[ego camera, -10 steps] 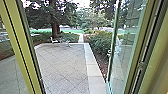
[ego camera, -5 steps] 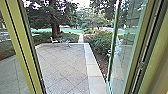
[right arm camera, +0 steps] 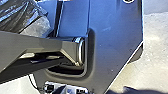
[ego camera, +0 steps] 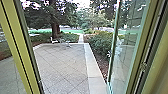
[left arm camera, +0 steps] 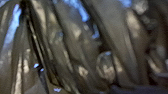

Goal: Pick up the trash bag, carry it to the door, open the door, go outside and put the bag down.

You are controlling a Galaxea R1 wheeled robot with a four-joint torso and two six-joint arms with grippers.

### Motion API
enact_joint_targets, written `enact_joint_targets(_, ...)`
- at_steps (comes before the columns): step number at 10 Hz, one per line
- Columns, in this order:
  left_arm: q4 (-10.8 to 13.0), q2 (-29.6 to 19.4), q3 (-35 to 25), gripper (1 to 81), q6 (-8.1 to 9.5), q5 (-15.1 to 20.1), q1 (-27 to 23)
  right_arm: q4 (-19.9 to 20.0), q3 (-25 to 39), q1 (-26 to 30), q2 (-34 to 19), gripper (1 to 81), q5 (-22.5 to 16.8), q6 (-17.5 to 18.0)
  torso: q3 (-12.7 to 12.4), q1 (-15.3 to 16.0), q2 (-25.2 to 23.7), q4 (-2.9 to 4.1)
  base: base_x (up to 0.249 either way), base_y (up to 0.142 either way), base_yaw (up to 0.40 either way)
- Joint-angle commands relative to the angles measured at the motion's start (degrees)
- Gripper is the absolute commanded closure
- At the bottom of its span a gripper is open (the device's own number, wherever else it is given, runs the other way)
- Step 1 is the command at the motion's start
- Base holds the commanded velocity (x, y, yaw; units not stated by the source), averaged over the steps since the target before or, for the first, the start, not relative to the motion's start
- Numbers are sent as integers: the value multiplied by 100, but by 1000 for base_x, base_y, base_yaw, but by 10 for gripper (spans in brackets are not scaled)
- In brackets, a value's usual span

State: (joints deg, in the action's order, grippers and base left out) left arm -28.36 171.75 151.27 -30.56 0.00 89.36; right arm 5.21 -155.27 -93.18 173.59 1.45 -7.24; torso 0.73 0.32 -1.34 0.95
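- Nearest: trash bag point(left arm camera: 77, 37), right up against the left wrist camera. Thin, dark, shiny film in long narrow pleats. Also caught in the right wrist view, next to the robot's own broad plate point(right arm camera: 113, 52) and beyond the jointed bar point(right arm camera: 30, 46). Touching the plate or just beside it: cannot tell.
- Key relation: bag lies on the left claw's side, so left arm is the nearer one; right claw reads as the farther. Pleats run roughly side by side, which suggests gathered film under pull. Bag's true long axis against the claw: not readable from folds alone.
- Left claw: apart, together or clamped on the bag, cannot tell. My guess is that it carries the bag. Right claw: state cannot be told either.
- Next out: yellow-green post point(ego camera: 15, 50) slanting down the left of the head frame; second post point(ego camera: 138, 52) at right. Glass door point(ego camera: 123, 55) stands open just inside that right post, its edge upright. Judged at the threshold, bag not yet set down. Loose film could snag on post or door edge.
- Beyond: paved yard point(ego camera: 62, 67) from lower centre to mid-frame, pale paving strip point(ego camera: 94, 72) along its right, bushes point(ego camera: 100, 43) right of that.
- Far: white chair point(ego camera: 53, 40) left of centre, big tree point(ego camera: 55, 26) behind.
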Motion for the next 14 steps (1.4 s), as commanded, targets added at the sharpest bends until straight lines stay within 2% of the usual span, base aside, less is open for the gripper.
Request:
enact_joint_targets(1,-12,26,-19,811,-20,413,-291,-20,16,269,2,10,-321,-5,0,0,-2,0,98,0,0)
enact_joint_targets(14,-21,9,-19,811,-29,422,-291,-28,16,269,20,10,-321,-5,2,0,2,0,101,0,0)
